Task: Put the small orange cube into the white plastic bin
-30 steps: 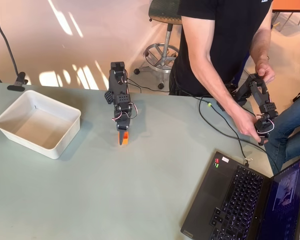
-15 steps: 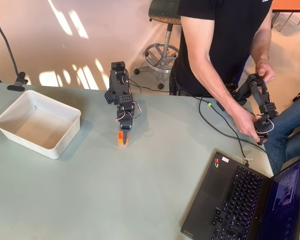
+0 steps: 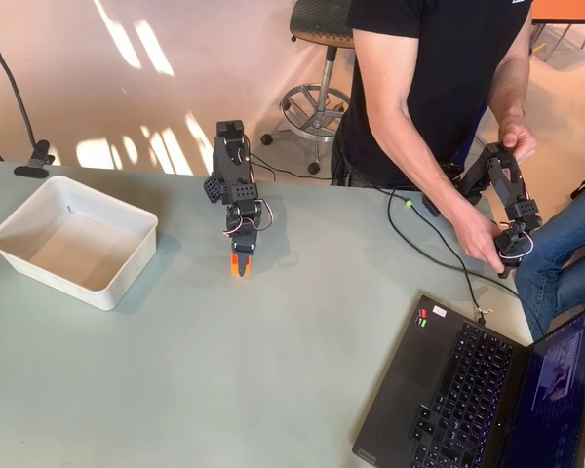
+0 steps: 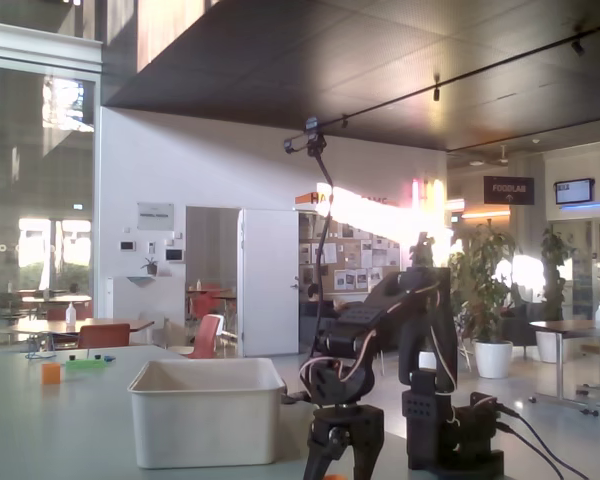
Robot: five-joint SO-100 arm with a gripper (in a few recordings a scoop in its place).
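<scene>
On table: 1 white bin [image 3: 73,240], 1 orange cube [image 3: 236,265] pinched in claw [image 3: 239,265].

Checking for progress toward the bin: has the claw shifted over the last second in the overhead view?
Yes, slightly. In the overhead view the claw has edged a little up the picture, with orange between its fingers.

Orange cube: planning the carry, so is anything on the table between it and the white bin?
Nothing visible. In the overhead view the small orange cube sits at the end effector, and bare table runs from it to the white plastic bin.
</scene>
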